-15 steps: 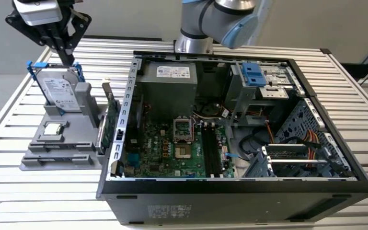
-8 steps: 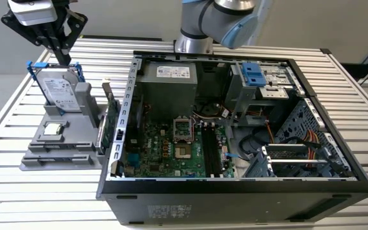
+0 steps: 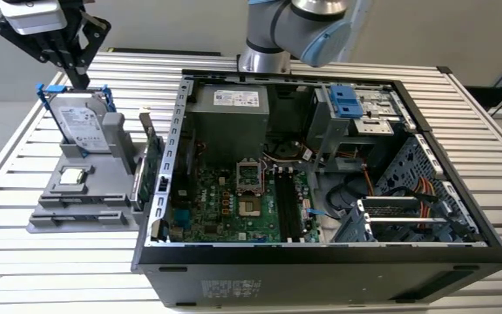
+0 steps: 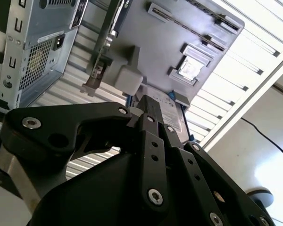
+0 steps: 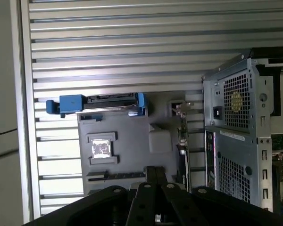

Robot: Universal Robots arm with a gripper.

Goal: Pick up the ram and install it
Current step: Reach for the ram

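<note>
My gripper (image 3: 81, 80) hangs at the back of the exterior view's left, just above the silver hard drive (image 3: 83, 124) in its blue-clipped frame. Its black fingers (image 5: 155, 176) are pressed together with nothing between them. Below stands the grey parts holder (image 3: 85, 219). In both wrist views a slim dark strip (image 5: 115, 175) (image 4: 193, 23) lies along the holder's long slot; I cannot tell whether it is the ram on edge. The black motherboard slots (image 3: 286, 203) lie inside the open computer case (image 3: 321, 261).
A green expansion card (image 3: 151, 173) with a metal bracket stands upright between the holder and the case wall. A small square chip (image 3: 74, 175) rests on the holder. Everything sits on a slatted metal table (image 3: 24, 261) with edges close on both sides.
</note>
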